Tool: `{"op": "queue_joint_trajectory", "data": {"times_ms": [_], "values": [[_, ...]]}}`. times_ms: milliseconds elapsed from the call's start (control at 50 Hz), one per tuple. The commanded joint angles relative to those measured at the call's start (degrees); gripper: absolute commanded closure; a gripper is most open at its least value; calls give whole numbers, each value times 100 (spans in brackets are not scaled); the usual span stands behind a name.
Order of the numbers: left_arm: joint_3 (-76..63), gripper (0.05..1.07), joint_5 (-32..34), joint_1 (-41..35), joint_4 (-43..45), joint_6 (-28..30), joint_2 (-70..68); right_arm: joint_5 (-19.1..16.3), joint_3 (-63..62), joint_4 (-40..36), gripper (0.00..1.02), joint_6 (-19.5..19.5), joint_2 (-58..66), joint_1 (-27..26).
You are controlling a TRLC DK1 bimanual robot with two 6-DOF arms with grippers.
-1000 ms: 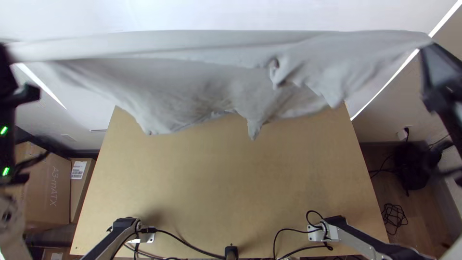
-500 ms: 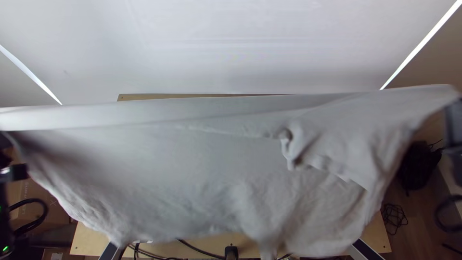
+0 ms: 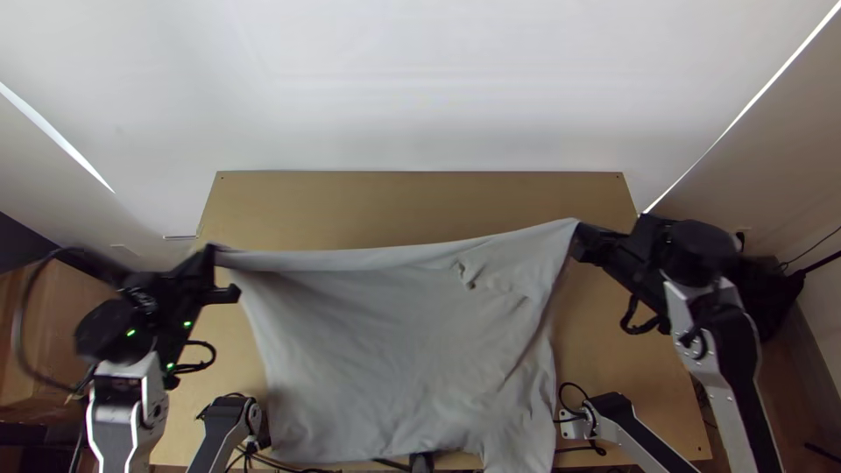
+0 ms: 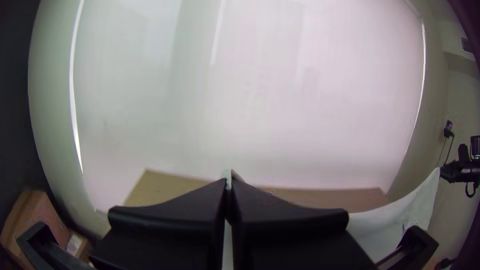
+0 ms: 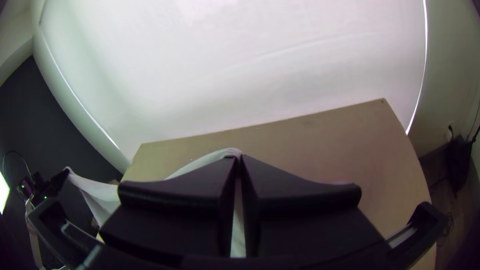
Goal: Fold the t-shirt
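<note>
A: How far along do you have me?

B: Near the start, I'd judge. You have the t-shirt (image 3: pixel 377 350) gripped and stretched out above the tabletop (image 3: pixel 394 203), but I can't make out a finished folded bundle.

A: And my grip?

B: Your left claw (image 3: pixel 215 254) is pressed together on one upper corner, with cloth pinched at its tips. Your right claw (image 3: pixel 579 231) is closed the same way on the opposite upper corner.

A: So what's left for me?

B: Probably laying it down and smoothing it, then making the main folds. You'd do well to keep both corners level as you lower it, or the cloth could land skewed.

A: How does the cloth look to you?

B: It's plain pale grey. Your upper edge runs nearly straight between the corners, with a narrow band along it that may be turned over. Below, the cloth spreads towards your near side, softly wrinkled, with an uneven lower edge. There's a small pucker (image 3: pixel 467 274) nearer your right claw. Whether the lower part touches the tabletop, I can't tell you.
</note>
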Motion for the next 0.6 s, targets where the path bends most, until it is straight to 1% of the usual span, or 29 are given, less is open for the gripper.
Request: {"op": "queue_joint_trajectory", "data": {"times_ms": [0, 80, 160, 240, 420, 580], "values": [[-456, 105, 47, 0, 343, -194, 331, -52, -476, 509, 100, 200, 166, 11], [-650, 105, 56, -27, 703, -194, 832, -69, -740, 764, 100, 200, 553, -33], [-694, 105, 118, -27, 1011, -186, 1500, -87, -889, 1089, 100, 174, 1019, -252], [-641, 105, 118, -27, 1389, -177, 2247, -95, -915, 1441, 100, 148, 1546, -367], [-87, 105, 179, 17, 2030, -168, 3908, -95, -792, 2223, 100, 16, 2742, -613], [537, 105, 170, -18, 2443, -168, 5218, -95, -291, 2548, 100, -2, 3770, -859]]}}
